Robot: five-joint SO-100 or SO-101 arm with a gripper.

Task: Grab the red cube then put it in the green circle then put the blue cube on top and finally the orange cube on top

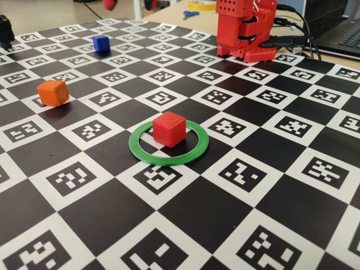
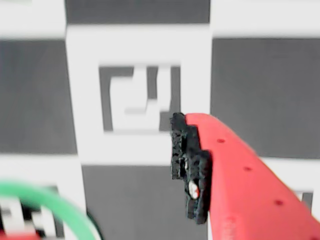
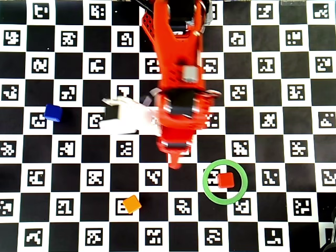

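Observation:
The red cube (image 1: 169, 128) sits inside the green circle (image 1: 169, 158), near its middle, and shows the same way in the overhead view (image 3: 226, 180). The blue cube (image 1: 100, 43) and the orange cube (image 1: 53, 92) rest apart on the board. In the overhead view my gripper (image 3: 176, 160) hangs above the board left of the green circle (image 3: 204, 181), touching nothing. The wrist view shows only one red finger (image 2: 235, 170) with a black pad. Nothing presses against the pad. An arc of the green circle (image 2: 60, 202) lies at the bottom left.
The board is a black and white checkerboard of marker tiles (image 3: 283, 63). In the overhead view the blue cube (image 3: 52, 112) is far left and the orange cube (image 3: 132, 203) is lower left of the gripper. The red arm base (image 1: 242, 28) and cables stand at the back.

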